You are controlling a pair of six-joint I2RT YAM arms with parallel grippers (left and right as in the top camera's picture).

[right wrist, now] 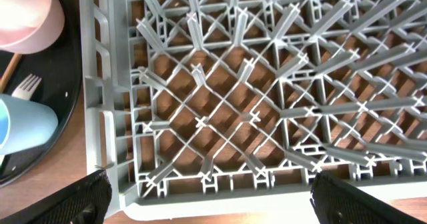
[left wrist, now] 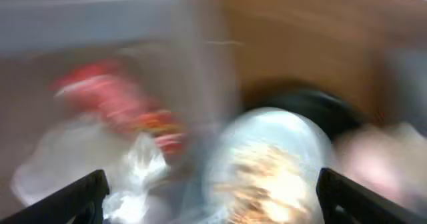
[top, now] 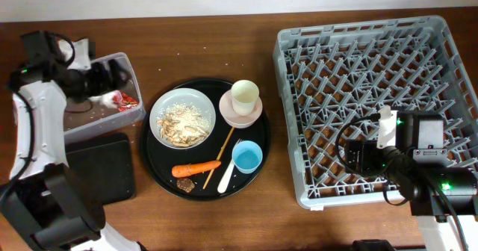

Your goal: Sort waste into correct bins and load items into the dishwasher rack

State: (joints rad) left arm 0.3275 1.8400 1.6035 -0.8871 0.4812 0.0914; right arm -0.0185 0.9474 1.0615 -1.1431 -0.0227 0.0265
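Observation:
The red wrapper (top: 128,99) and white tissue (top: 109,101) lie in the clear tub (top: 131,72); the blurred left wrist view shows the wrapper (left wrist: 113,101) and tissue (left wrist: 133,174) too. My left gripper (top: 117,77) hovers over the tub, open and empty (left wrist: 213,201). The white plate (top: 160,105) holds shredded scraps (top: 184,124). The carrot (top: 196,168), brown bit (top: 186,184) and fork (top: 227,178) lie on the round tray. The cream cup (top: 244,95) stands in the pink bowl (top: 239,117). The blue cup (top: 247,157) is nearby. My right gripper (top: 349,155) is open and empty (right wrist: 213,201) over the rack (top: 373,64).
The shallow black tray (top: 101,165) lies in front of the tub. The round black tray (top: 157,157) sits between the tub and the rack, with a wooden stick (top: 219,157) on it. The right wrist view shows the rack's front-left corner (right wrist: 107,171), blue cup (right wrist: 20,124) and fork (right wrist: 27,86).

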